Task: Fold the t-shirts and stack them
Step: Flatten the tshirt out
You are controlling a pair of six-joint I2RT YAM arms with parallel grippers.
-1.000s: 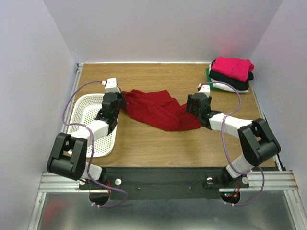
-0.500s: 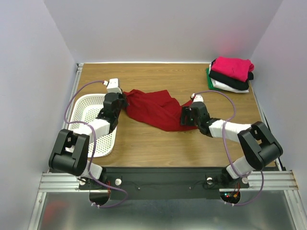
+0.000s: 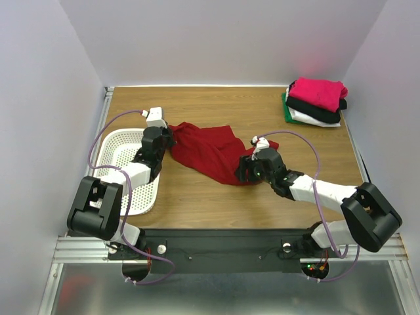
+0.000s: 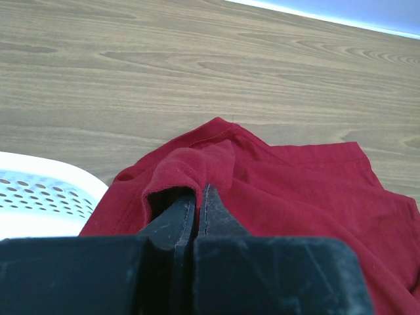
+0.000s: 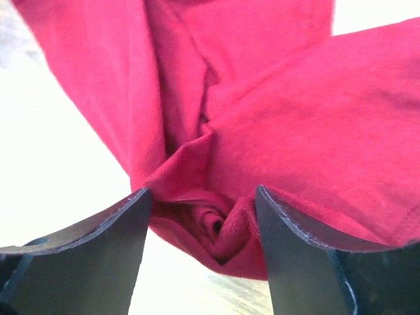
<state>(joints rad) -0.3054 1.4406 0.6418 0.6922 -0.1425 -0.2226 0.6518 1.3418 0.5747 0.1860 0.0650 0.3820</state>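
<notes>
**Jaws.** The left gripper (image 4: 197,197) has its jaws pressed together on a thin fold at the edge of the dark red t-shirt (image 3: 207,147). The right gripper (image 5: 200,197) has its jaws open over loose folds of the same cloth, not gripping it yet.

**Task thing.** The shirt lies crumpled on the surface (image 3: 216,105), held only by the left gripper, left of centre. The stack of folded t-shirts (image 3: 316,100) sits in the far right corner, well apart.

**Likely risks.**
- The left hold is only a narrow pinch of hem, so a pull outward would probably slip it free.
- The cloth at the right jaws looks to be several layers thick. Gripping it there and spreading would likely drag hidden folds along and leave the shirt twisted.
- The left jaws work just beside the basket (image 3: 121,154), so slack cloth swept that way could snag on its rim.

**Edges and room.**
- Bare wood lies beyond the shirt toward the back wall, and a narrower strip lies on the near side.
- The basket blocks the left edge.
- The stack limits travel to the far right, and the side walls stand close to both edges.
</notes>
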